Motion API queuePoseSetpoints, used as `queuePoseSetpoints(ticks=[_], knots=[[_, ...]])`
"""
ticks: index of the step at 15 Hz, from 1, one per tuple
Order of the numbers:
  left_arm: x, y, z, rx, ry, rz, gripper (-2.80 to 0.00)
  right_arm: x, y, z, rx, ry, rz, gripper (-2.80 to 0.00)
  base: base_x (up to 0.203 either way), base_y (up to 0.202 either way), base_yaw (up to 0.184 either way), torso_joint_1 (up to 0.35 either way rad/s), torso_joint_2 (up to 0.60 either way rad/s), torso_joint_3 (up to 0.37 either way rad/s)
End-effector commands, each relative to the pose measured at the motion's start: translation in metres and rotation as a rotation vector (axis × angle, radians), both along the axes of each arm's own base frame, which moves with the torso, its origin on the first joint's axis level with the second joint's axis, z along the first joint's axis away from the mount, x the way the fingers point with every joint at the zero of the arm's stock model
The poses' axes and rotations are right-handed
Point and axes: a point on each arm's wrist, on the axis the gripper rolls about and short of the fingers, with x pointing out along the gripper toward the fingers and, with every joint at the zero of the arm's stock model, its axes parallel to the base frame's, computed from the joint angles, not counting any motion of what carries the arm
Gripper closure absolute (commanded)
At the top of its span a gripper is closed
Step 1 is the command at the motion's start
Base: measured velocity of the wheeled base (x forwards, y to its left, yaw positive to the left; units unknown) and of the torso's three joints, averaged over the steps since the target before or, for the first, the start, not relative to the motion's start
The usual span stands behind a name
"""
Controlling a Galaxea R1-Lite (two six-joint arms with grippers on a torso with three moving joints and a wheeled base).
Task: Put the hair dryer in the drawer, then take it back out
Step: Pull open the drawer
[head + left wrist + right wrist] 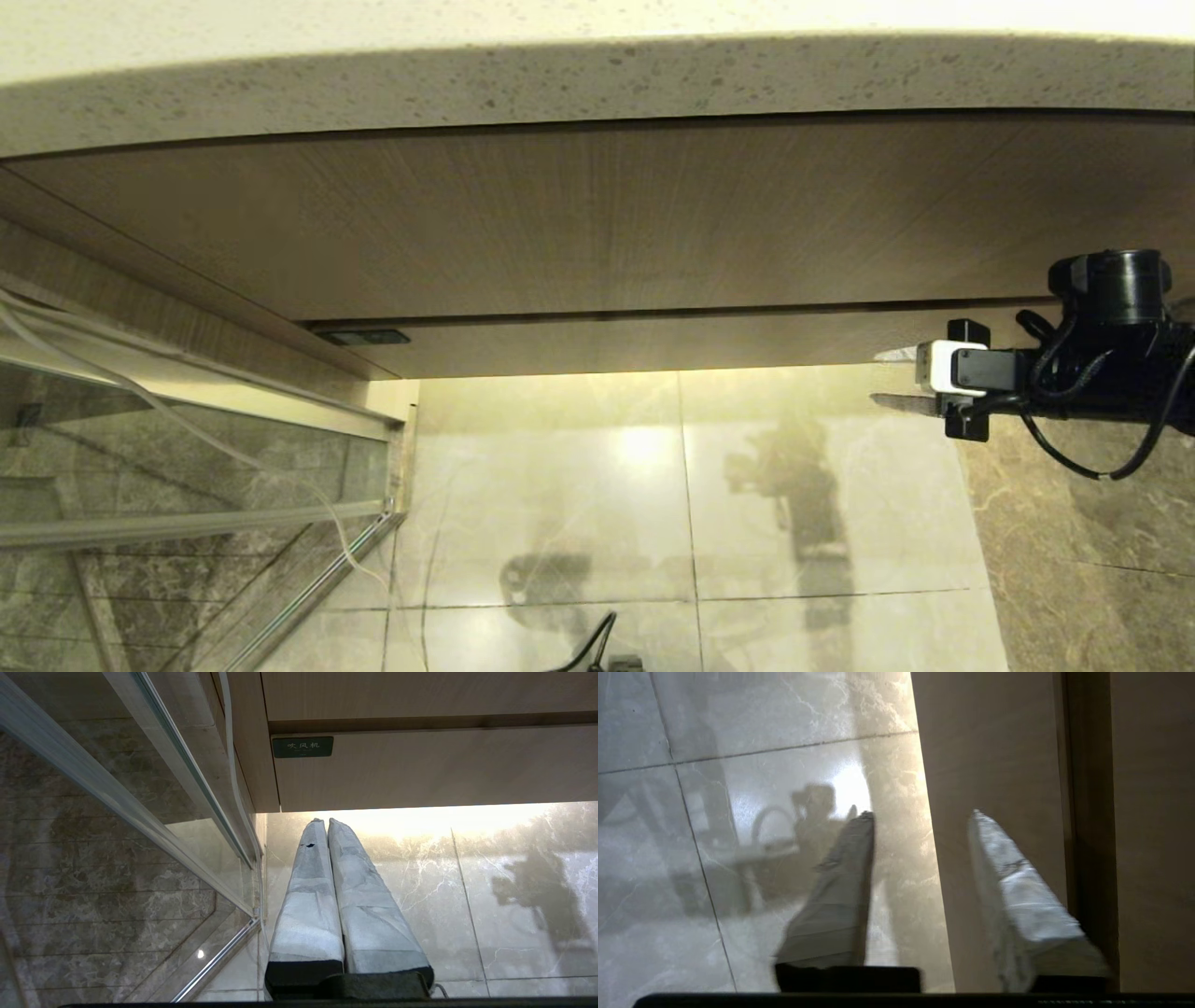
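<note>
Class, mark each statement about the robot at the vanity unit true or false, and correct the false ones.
1. The drawer is pulled wide open. False: its front sits closed under the taller panel.
2. The right gripper is open with nothing between its fingers. True.
3. The hair dryer is held in the left gripper. False: the fingers are shut and empty; no hair dryer is in view.
4. A small dark label is on the drawer front. True.
</note>
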Motion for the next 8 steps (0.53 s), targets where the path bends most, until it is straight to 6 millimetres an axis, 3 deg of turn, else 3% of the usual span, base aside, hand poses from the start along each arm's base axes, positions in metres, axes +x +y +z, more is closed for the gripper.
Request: queuePoseSetpoints(ticks=[1,8], knots=[[0.0037,0.0,-0.0109,-0.001,0.038,0.0,0.0,0.0103,0.0061,0.0006,0.0,-0.011,0.023,-2.8,0.0,0.0,0.0,0.0,0.0,0.0],[0.0037,0.0,-0.0109,-0.001,0.038,-0.001,0.0,0.009,0.0064,0.005,0.023,-0.01,0.01,-2.8,0.0,0.0,0.0,0.0,0.0,0.0]])
